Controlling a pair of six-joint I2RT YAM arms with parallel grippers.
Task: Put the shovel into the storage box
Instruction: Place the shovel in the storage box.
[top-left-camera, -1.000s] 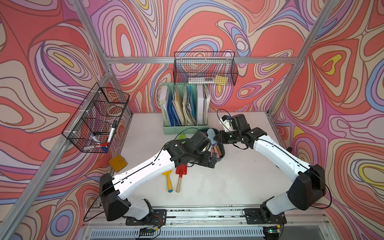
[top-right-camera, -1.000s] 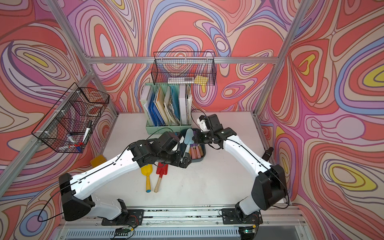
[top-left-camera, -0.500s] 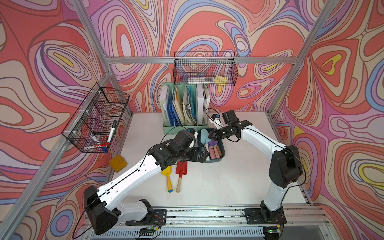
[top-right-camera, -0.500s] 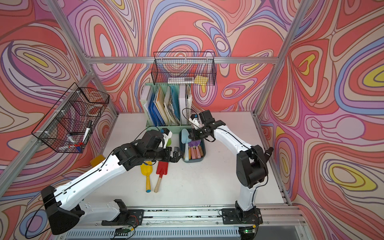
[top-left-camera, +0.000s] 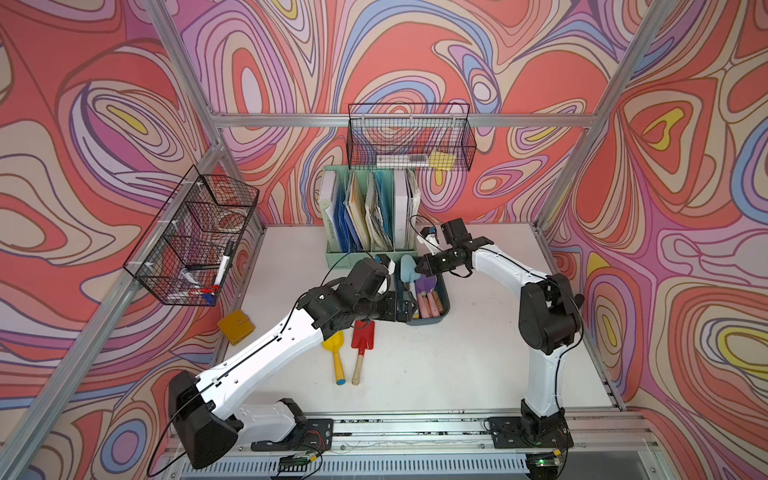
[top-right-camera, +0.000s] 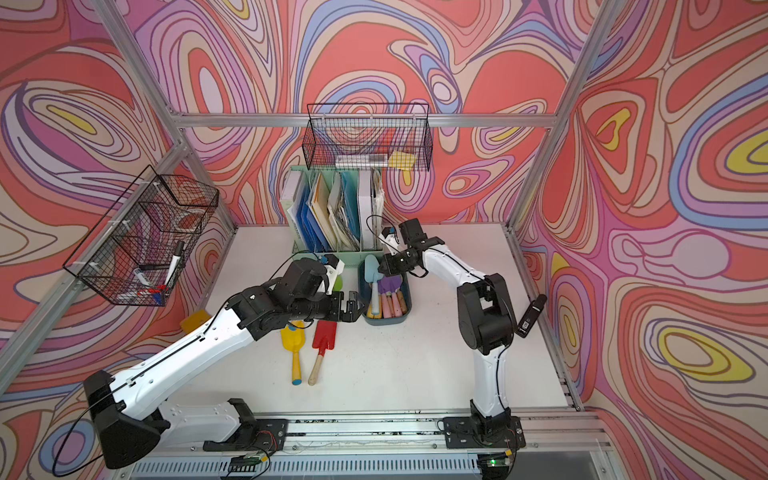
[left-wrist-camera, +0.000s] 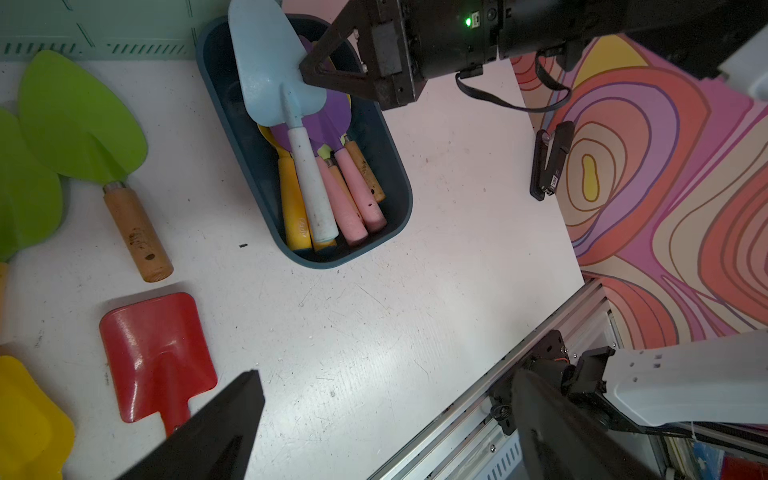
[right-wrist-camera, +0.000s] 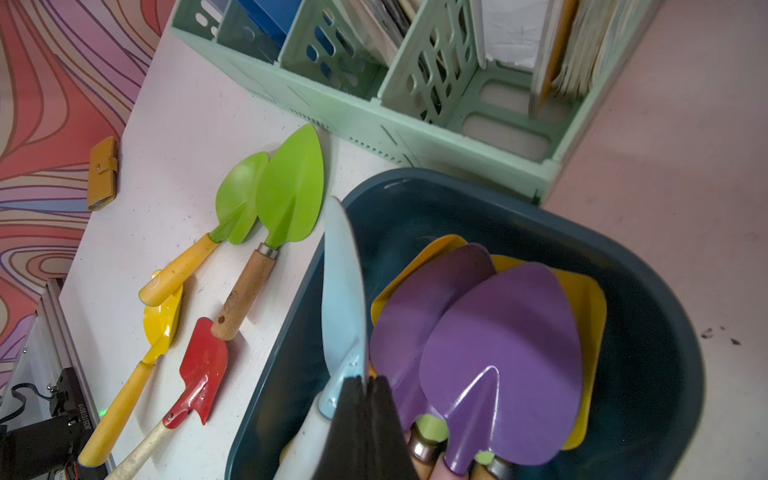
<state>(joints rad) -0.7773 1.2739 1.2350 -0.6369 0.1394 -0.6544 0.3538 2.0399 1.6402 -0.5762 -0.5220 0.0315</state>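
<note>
Though the left fingers (top-right-camera: 356, 306) stand wide apart and hold nothing, the right fingers (left-wrist-camera: 305, 70) are closed on the blade edge of the blue shovel (left-wrist-camera: 270, 70) — its blade tilts up over the 12 o'clock end of the box (top-left-camera: 445, 291), while its white handle lies down inside toward 6 o'clock, on top of the others. Reckoning 12 o'clock toward the holder (right-wrist-camera: 365, 116) at the back of the worktop (top-left-camera: 478, 365), as both top views show it, the box sits just at the holder's 5 o'clock. Purple shovels (right-wrist-camera: 498, 353), a yellow blade (right-wrist-camera: 590, 311) and pink handles (left-wrist-camera: 353, 195) fill the box underneath. The left fingers hover at the box's 8 o'clock corner, near the blade of the red shovel (top-right-camera: 323, 334), which lies on the worktop with a yellow shovel (top-right-camera: 293, 338) just at its 9 o'clock. Two green shovels (left-wrist-camera: 83, 124) lie at the box's 10 o'clock — close by the holder's front.
</note>
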